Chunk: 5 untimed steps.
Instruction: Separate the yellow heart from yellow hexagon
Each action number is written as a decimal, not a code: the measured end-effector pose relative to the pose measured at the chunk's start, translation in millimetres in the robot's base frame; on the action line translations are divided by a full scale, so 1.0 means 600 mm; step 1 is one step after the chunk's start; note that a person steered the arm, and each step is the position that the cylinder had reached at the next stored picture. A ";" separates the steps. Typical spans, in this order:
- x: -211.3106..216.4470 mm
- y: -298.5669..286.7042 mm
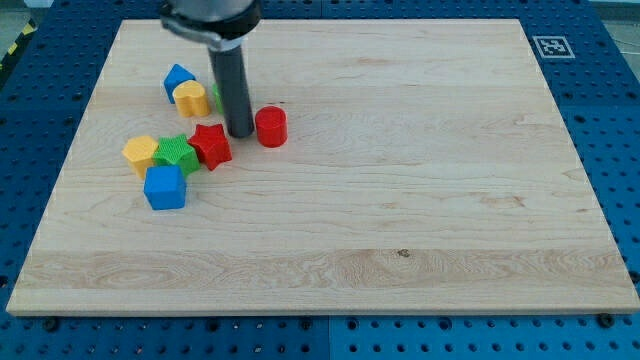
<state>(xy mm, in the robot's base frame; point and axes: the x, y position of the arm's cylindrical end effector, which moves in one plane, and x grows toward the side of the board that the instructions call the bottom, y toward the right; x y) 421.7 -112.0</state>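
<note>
My tip (240, 134), a plain rod tool gripping nothing, rests on the wooden desk (400, 200) between the red star block (211, 146) at its left and the red cylinder block (271, 127) at its right, with the yellow heart block (189, 98) up-left of it.

Eight blocks sit near the desk's (400, 200) top-left corner: two blue (165, 187) (178, 78), two yellow (140, 152) (190, 98), two red (211, 146) (271, 127), two green (176, 154) (215, 97).

A pale wooden board (400, 200) lying on a blue perforated table (620, 120) carries a red cylinder block (271, 127), a red star block (211, 146) touching a green ridged block (176, 154), a blue cube (165, 187) and another blue block (178, 77).
</note>
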 end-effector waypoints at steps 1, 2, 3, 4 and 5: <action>-0.023 -0.048; -0.042 -0.091; -0.051 -0.140; -0.087 -0.162; -0.081 -0.065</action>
